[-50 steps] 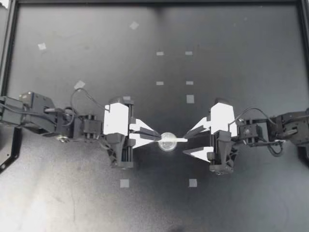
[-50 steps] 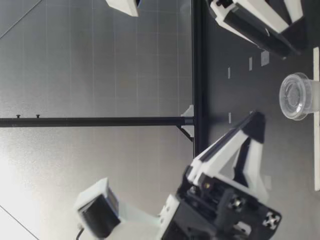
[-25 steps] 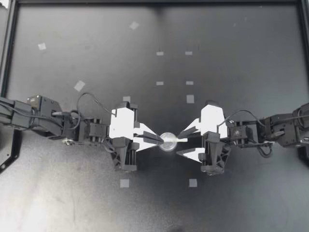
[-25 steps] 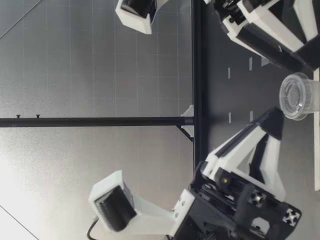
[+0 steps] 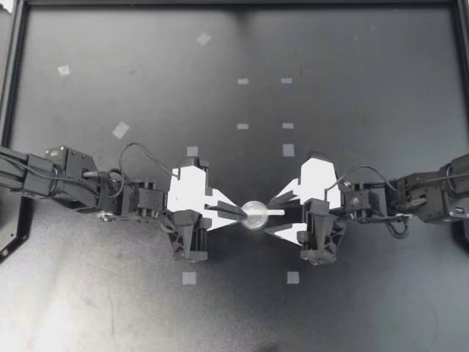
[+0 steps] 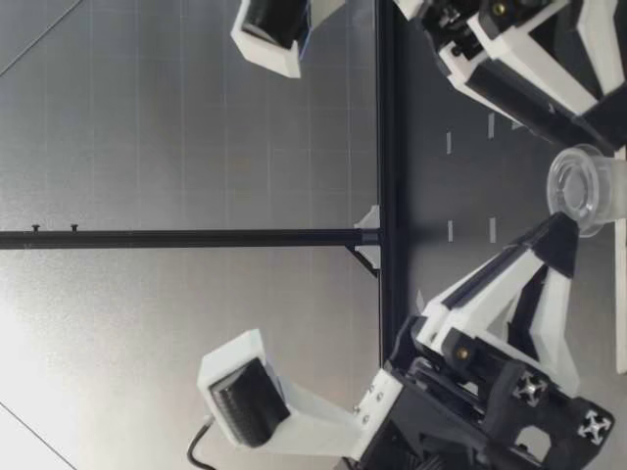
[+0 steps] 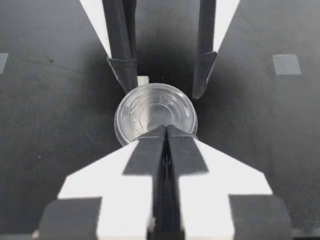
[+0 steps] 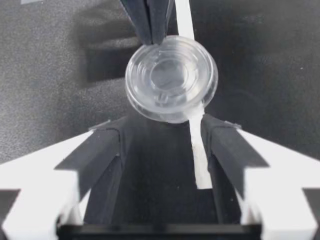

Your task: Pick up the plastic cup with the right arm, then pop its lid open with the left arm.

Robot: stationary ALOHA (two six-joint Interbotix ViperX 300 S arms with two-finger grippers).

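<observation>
A small clear lidded cup point(image 5: 254, 215) stands mid-table on a white tape strip point(image 5: 277, 212). My left gripper point(image 5: 236, 213) is shut, and its joined tips rest against the cup's rim on the left side. My right gripper point(image 5: 270, 216) is open, with its fingers just short of the cup's right edge. In the left wrist view the shut left gripper point(image 7: 165, 131) overlaps the near rim of the cup point(image 7: 155, 112). In the right wrist view the cup point(image 8: 171, 77) sits just ahead of the open right gripper point(image 8: 166, 125). The low view shows the cup point(image 6: 580, 188) between both arms.
Small tape squares point(image 5: 189, 278) point(image 5: 292, 277) point(image 5: 288, 149) dot the black table. A black frame rail point(image 5: 9, 103) runs along the left edge, and another rail borders the far edge. Both arms lie low across the table's middle.
Both arms have closed in on the cup. The right gripper slid left until its open fingers are just short of it. The left arm edged right. The cup has barely shifted.
</observation>
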